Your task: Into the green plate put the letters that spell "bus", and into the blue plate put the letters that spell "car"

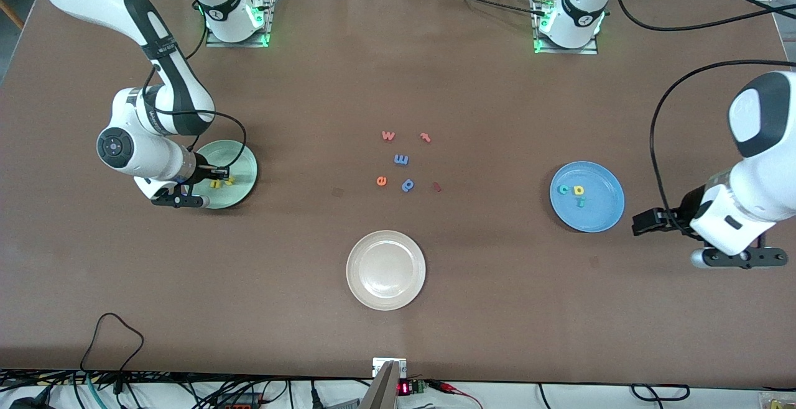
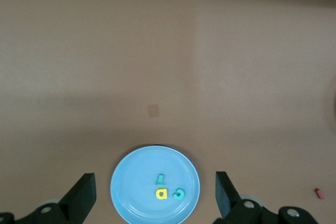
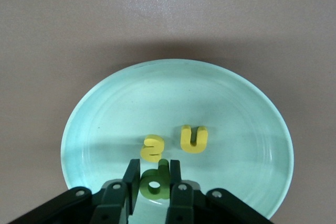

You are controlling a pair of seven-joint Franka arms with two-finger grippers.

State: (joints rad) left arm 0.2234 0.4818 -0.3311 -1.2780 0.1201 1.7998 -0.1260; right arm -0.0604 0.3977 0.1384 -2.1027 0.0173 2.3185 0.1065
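Right pincer apparently grips dark green "b".

Brown table, green plate, blue plate, white plate, loose letters.

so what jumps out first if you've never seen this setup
Two coloured plates sit at the table's two ends, each holding three letters: the green plate under the right gripper, whose jaws pinch the dark green b beside the yellow s and u. The blue plate holds c, a and r, with the left gripper open above it. Between them lie leftover letters and an empty white plate.
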